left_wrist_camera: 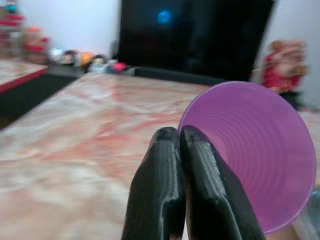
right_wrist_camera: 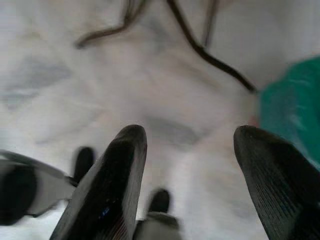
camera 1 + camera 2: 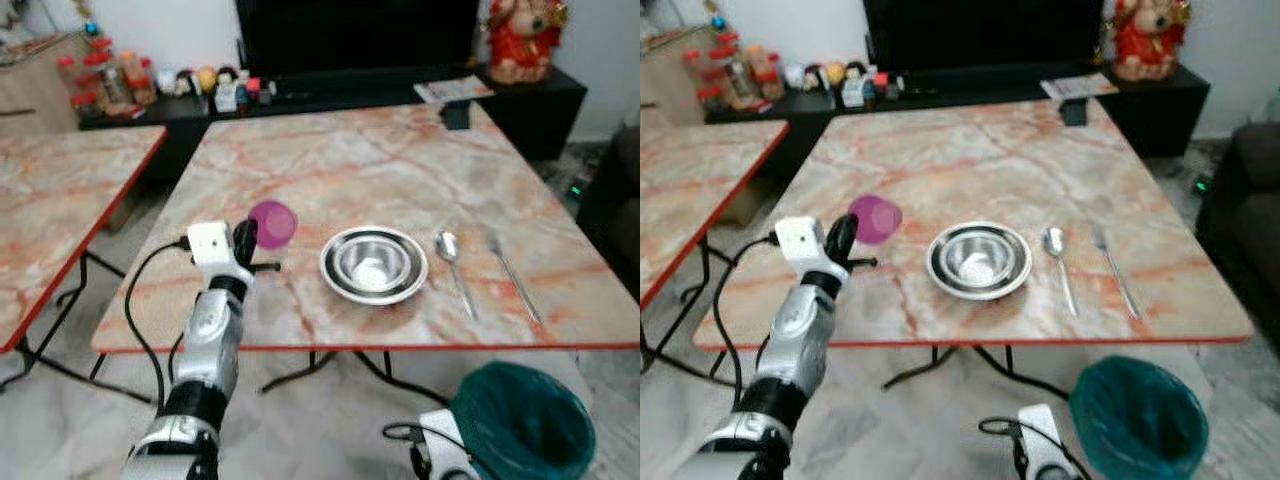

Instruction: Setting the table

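Observation:
A purple plastic cup (image 3: 273, 223) is tilted well above the marble table (image 3: 400, 150), near its front left part. My left gripper (image 3: 246, 236) is shut on the cup's rim; in the left wrist view the two fingers (image 1: 165, 170) press together at the edge of the cup (image 1: 250, 150). A steel bowl (image 3: 373, 264) sits to the right of the cup. A spoon (image 3: 452, 262) and a fork (image 3: 512, 272) lie to the right of the bowl. My right gripper (image 2: 190, 135) hangs open and empty over the floor.
A green bin (image 3: 520, 420) stands on the floor below the table's front right edge, next to my right arm (image 3: 435, 455). A second marble table (image 3: 60, 190) stands to the left. A black bench (image 3: 330, 95) with small items and a red figure (image 3: 522, 38) lines the back wall.

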### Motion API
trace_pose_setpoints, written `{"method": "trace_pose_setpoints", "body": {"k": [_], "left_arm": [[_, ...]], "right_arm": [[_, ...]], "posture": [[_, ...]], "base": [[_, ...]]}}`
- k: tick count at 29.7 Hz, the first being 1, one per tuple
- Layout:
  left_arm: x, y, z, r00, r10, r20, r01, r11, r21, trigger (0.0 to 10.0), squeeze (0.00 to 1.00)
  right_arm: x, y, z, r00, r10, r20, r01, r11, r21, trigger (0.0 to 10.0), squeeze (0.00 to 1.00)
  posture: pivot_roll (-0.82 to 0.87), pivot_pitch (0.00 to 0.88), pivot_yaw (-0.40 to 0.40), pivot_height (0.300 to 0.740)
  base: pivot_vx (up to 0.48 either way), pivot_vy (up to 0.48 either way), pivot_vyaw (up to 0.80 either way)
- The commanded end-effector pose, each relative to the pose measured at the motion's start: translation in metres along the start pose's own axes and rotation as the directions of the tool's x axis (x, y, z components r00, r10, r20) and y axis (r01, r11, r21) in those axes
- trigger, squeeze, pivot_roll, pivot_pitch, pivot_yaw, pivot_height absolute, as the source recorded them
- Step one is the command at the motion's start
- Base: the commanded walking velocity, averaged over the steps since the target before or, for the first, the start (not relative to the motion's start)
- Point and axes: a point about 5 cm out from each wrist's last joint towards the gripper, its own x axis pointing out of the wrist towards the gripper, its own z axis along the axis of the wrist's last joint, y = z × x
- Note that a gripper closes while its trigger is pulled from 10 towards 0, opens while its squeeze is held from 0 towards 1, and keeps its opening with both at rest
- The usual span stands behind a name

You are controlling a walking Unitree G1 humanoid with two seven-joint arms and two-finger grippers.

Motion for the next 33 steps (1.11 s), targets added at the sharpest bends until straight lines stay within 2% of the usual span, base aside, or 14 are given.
{"method": "trace_pose_setpoints", "body": {"k": [1,17,24,28,29,33], "left_arm": [[0.004,-0.008,0.003,1.000,-0.018,0.009,0.018,1.000,-0.009,10.0,0.00],[0.006,-0.010,0.001,0.999,-0.038,-0.033,0.038,0.999,0.003,10.0,0.00],[0.014,-0.029,0.000,0.980,-0.165,-0.115,0.169,0.985,0.029,10.0,0.00],[0.014,-0.029,-0.001,0.978,-0.169,-0.125,0.174,0.984,0.036,10.0,0.00],[0.020,-0.041,0.003,0.961,-0.235,-0.144,0.245,0.968,0.057,10.0,0.00],[0.031,-0.052,0.012,0.951,-0.271,-0.147,0.285,0.955,0.085,10.0,0.00]], "right_arm": [[0.000,-0.004,-0.002,1.000,-0.007,-0.006,0.007,1.000,-0.011,10.0,0.00],[0.000,-0.004,-0.002,1.000,-0.004,-0.011,0.004,1.000,-0.017,10.0,0.00],[0.000,-0.003,-0.002,1.000,-0.002,-0.014,0.002,1.000,-0.018,10.0,0.00],[0.000,-0.003,-0.002,1.000,-0.002,-0.014,0.002,1.000,-0.017,10.0,0.00],[0.000,-0.003,-0.002,1.000,-0.003,-0.015,0.003,1.000,-0.016,10.0,0.00],[0.000,-0.002,-0.002,1.000,-0.002,-0.016,0.002,1.000,-0.014,10.0,0.00]], "posture": [[-0.02,0.023,0.085,0.740],[-0.02,0.022,0.088,0.740],[-0.02,0.023,0.090,0.740],[-0.02,0.023,0.090,0.740],[-0.02,0.023,0.091,0.740],[-0.02,0.021,0.096,0.740]], "base": [[0.000,0.000,0.00],[0.000,0.000,0.00],[0.000,0.000,0.00],[0.000,0.000,0.00],[0.000,0.000,0.00],[0.000,0.000,0.00]]}}
